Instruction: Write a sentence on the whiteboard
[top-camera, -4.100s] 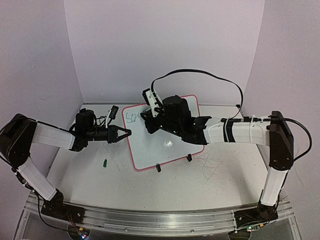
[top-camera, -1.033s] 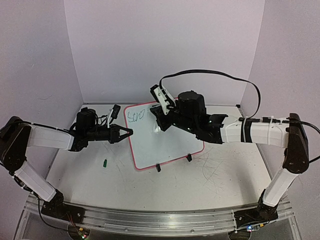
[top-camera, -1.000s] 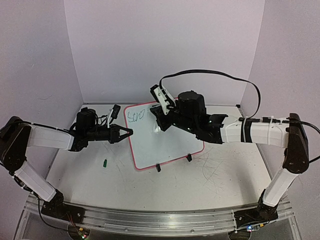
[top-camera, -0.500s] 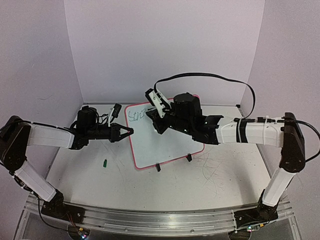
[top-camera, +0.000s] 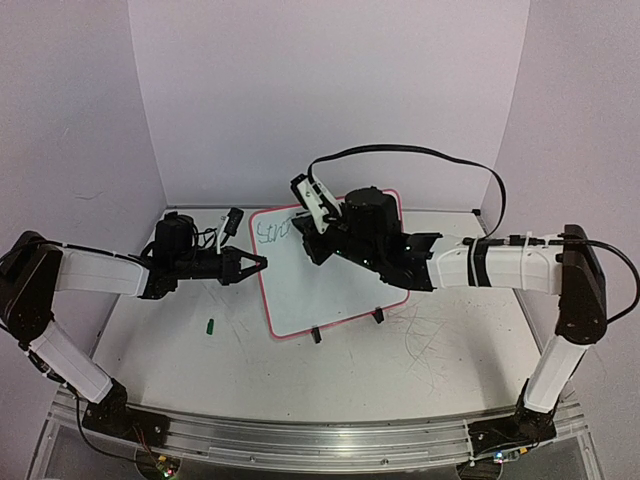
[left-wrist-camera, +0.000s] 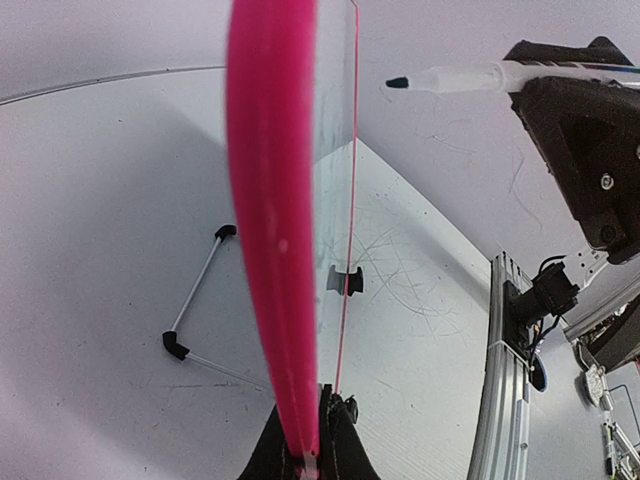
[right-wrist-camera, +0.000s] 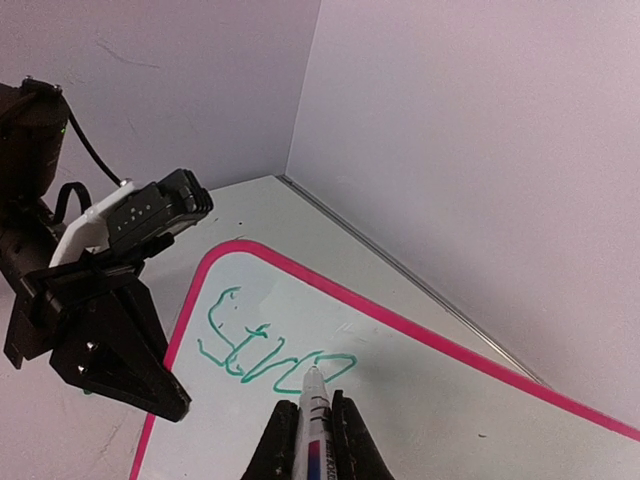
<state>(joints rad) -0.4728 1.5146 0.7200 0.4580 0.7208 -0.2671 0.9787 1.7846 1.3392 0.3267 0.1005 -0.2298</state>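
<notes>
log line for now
left gripper: shut on whiteboard rim | right gripper: shut on marker | sentence: few green letters, marker tip at last one

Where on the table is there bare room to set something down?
Barest: the near table strip between the whiteboard feet and the front rail. Also the left patch around the small green piece. Crowded: the far side, where the left claw clamps the rim and the right claw holds the marker at the board.

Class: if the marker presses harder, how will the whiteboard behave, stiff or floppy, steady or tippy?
Probably stiff: the whiteboard edge looks straight from the left wrist. Likely tippy alone on small clip feet, though the left gripper clamping its rim should steady it.
</notes>
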